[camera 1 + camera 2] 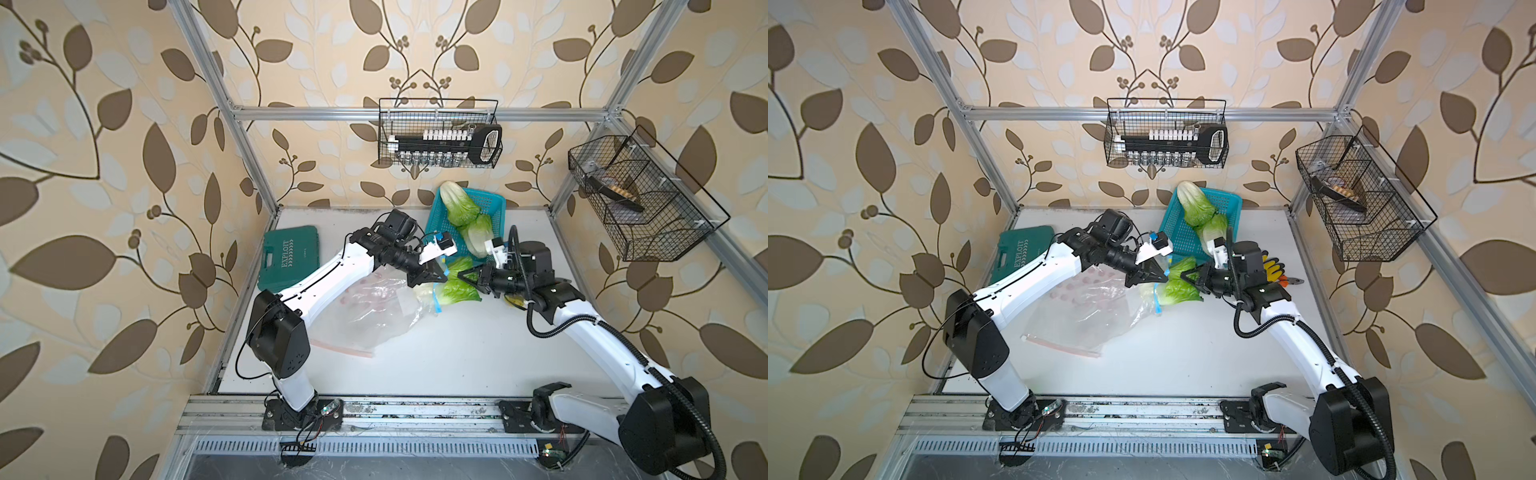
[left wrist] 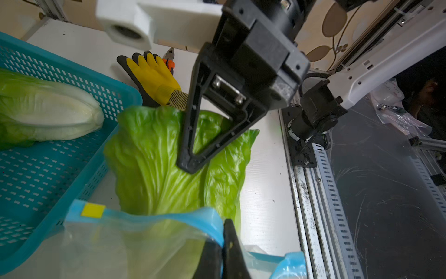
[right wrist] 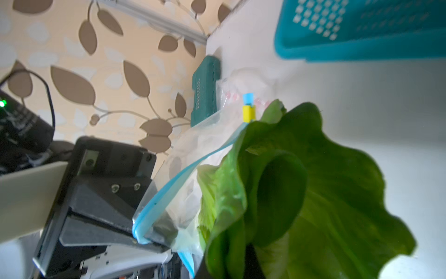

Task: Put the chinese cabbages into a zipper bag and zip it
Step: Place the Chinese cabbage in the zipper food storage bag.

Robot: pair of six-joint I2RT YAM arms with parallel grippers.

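Left wrist view puts a chinese cabbage (image 2: 169, 174) at the mouth of the zipper bag (image 2: 135, 244): pale stalk end inside the clear film, crinkled green top outside, over the counter (image 2: 263, 193). The right gripper (image 2: 190, 166) has its jaws clenched on that leafy top, and the left gripper (image 3: 144, 235) has its jaws clamped on the bag's blue zip rim, holding the mouth up. Two more cabbages (image 1: 459, 203) lie in the teal basket (image 1: 492, 205) close behind. The risks, as I judge them: the thin leaf may tear or slip rather than drive the head in, the rim may pull free and let the mouth collapse, and any leaf left across the track would block the yellow slider (image 2: 93, 209). One word is legible — "EXPLOIT" on the green case (image 1: 291, 255) — and the smaller print beside it is too fine to read.
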